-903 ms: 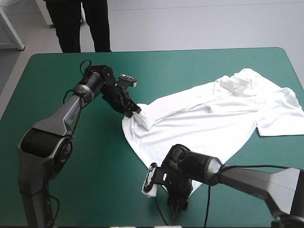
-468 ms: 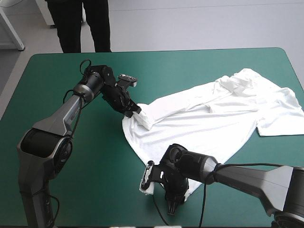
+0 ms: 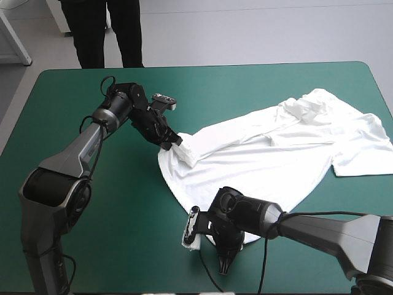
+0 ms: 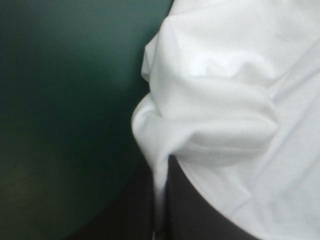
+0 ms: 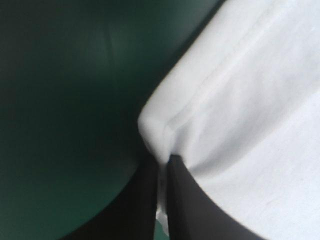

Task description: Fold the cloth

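The table, with rounded corners and a smooth teal-green cover, takes up most of what I can see, and its far edge gives onto a pale floor. The cover lies flat and bare across the whole left half and along the near edge. The white short-sleeved cotton T-shirt is spread over the right half, mostly flat. Its sleeves and collar end are bunched toward the far right corner, and its hem end reaches toward the middle of the table.

The left gripper sits at the hem corner nearest the table's centre. Its black fin-shaped fingers are pressed together on a rolled fold of the T-shirt, which bulges just ahead of the tips, with bare cover beside it.

The right gripper is low near the table's front edge, at the hem's other corner. Its fingers are pinched tight on the cloth, and a small peak of the T-shirt rises between them where the left gripper has its own fold; the right gripper has dark green cover off to one side
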Available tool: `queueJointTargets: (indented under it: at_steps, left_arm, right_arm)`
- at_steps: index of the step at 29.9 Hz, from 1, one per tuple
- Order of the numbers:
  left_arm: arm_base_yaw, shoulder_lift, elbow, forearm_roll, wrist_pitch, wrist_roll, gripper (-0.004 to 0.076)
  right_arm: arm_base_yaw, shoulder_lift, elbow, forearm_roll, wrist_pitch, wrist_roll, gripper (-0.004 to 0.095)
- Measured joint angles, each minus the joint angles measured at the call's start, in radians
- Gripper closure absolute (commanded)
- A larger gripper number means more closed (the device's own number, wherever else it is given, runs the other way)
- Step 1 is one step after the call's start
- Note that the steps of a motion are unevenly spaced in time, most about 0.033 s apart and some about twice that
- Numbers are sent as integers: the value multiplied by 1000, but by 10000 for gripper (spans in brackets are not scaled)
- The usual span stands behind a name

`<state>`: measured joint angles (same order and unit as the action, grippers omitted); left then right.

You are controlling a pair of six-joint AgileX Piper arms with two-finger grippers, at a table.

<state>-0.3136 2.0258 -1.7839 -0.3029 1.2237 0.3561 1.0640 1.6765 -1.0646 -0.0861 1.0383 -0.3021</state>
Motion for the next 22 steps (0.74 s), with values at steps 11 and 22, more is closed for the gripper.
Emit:
queueJointTargets:
  at_steps: [11,22]
  left_arm:
    - [0,-213,0,53,11,-17,746]
    - [0,-600,-91,84,37,-31,746]
  right_arm:
    - [-43,-92,-105,-264,153,177,925]
    - [-233,-502,-494,-375,211,245,924]
